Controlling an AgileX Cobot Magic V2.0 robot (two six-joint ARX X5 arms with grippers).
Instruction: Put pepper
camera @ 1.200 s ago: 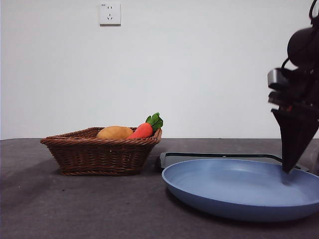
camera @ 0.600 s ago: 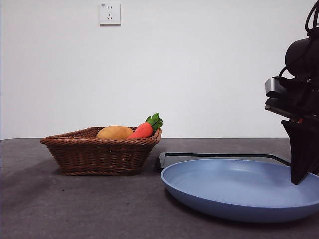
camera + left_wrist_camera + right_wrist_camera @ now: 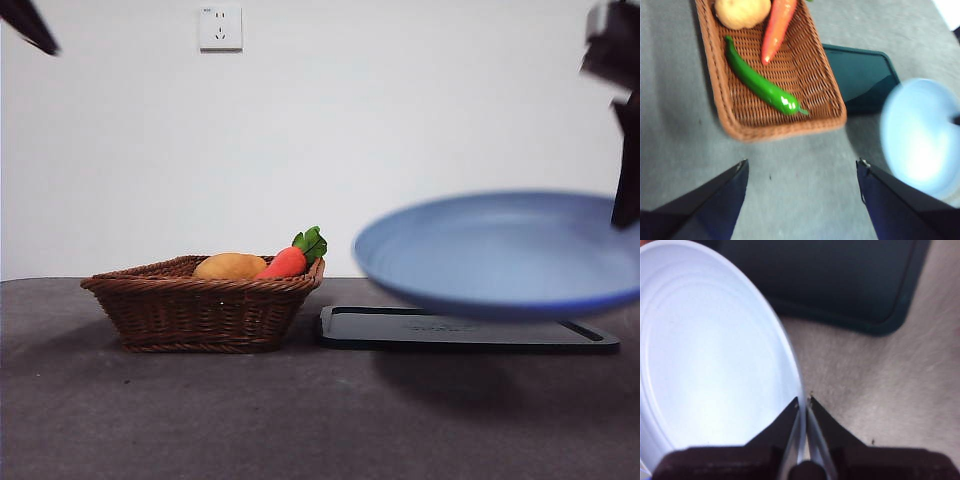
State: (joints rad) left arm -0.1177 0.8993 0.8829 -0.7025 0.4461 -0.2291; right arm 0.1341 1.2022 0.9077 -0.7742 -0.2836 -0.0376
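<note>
The glossy green pepper [image 3: 760, 83] lies in the wicker basket [image 3: 827, 95], next to an orange carrot [image 3: 777, 26] and a tan potato [image 3: 741, 11]. In the front view the basket [image 3: 200, 310] hides the pepper; only the potato [image 3: 230, 266] and carrot [image 3: 290, 260] show above its rim. My left gripper [image 3: 802, 170] is open, high above the table in front of the basket; its tip shows in the front view's top left corner [image 3: 28, 24]. My right gripper [image 3: 803, 401] is shut on the rim of a blue plate [image 3: 710, 360] and holds it in the air [image 3: 500, 250] at the right.
A dark flat tray [image 3: 465, 330] lies on the grey table under the lifted plate, right of the basket. It also shows in the left wrist view [image 3: 860, 75] and in the right wrist view [image 3: 840, 280]. A wall socket [image 3: 220, 27] is behind.
The right gripper has lifted the blue plate off the table into the air, uncovering the dark tray. The left gripper's tip has come into the top left corner.
</note>
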